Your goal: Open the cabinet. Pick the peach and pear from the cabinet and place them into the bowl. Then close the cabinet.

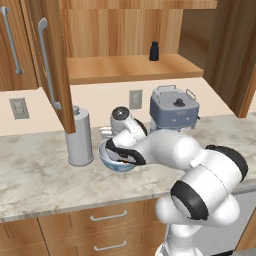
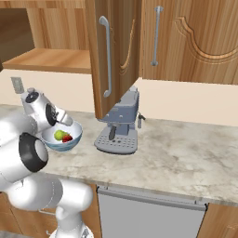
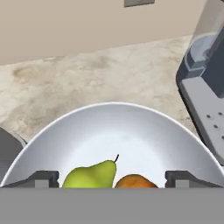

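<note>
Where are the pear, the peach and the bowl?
pear [image 3: 89, 176]: hand view, its green body.
peach [image 3: 134, 182]: hand view, its orange top.
bowl [image 3: 131, 127]: hand view, bare inner wall.

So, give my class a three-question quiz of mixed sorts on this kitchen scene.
1. True or false: the pear and the peach both lie in the bowl.
2. The gripper over the bowl is: A open, B shut on the pear, C shut on the peach.
3. Fill in: the cabinet doors stand ____.

Key: 1 true; 2 A; 3 open.
</note>
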Available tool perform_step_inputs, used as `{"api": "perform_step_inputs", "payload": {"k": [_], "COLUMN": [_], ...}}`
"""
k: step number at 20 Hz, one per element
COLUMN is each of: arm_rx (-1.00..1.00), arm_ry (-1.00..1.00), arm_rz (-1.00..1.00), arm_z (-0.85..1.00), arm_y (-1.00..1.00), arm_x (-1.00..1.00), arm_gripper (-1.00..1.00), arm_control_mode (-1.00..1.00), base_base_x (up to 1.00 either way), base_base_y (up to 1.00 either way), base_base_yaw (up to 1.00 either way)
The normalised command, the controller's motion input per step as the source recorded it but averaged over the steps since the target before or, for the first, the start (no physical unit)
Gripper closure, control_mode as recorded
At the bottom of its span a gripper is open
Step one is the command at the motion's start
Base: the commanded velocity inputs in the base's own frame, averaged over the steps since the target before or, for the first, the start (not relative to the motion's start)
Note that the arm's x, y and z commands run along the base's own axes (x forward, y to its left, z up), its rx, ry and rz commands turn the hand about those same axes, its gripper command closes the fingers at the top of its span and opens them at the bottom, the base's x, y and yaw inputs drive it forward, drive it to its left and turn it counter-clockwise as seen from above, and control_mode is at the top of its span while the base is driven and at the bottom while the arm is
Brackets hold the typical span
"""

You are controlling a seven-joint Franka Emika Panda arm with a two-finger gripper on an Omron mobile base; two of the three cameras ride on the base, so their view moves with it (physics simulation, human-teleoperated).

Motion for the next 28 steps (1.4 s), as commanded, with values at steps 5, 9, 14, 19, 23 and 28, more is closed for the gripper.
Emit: {"api": "perform_step_inputs", "payload": {"k": [5,9,14,19,23,28], "arm_rx": [0.0,0.0,0.0,0.0,0.0,0.0], "arm_ry": [-0.23,-0.32,-0.34,-0.32,-0.27,-0.16], "arm_rz": [0.0,0.0,0.0,0.03,0.09,0.06], "arm_z": [0.56,0.85,1.0,1.0,0.98,0.77], "arm_y": [0.0,0.0,0.0,0.0,0.0,0.03], "arm_x": [-0.43,-0.95,-0.97,-1.0,-1.0,-1.0], "arm_gripper": [-1.0,-1.0,-1.0,-1.0,-1.0,-1.0], "arm_control_mode": [-1.0,-1.0,-1.0,-1.0,-1.0,-1.0], "base_base_x": [0.0,0.0,0.0,0.0,0.0,0.0], "base_base_y": [0.0,0.0,0.0,0.0,0.0,0.0], "base_base_yaw": [0.0,0.0,0.0,0.0,0.0,0.0]}}
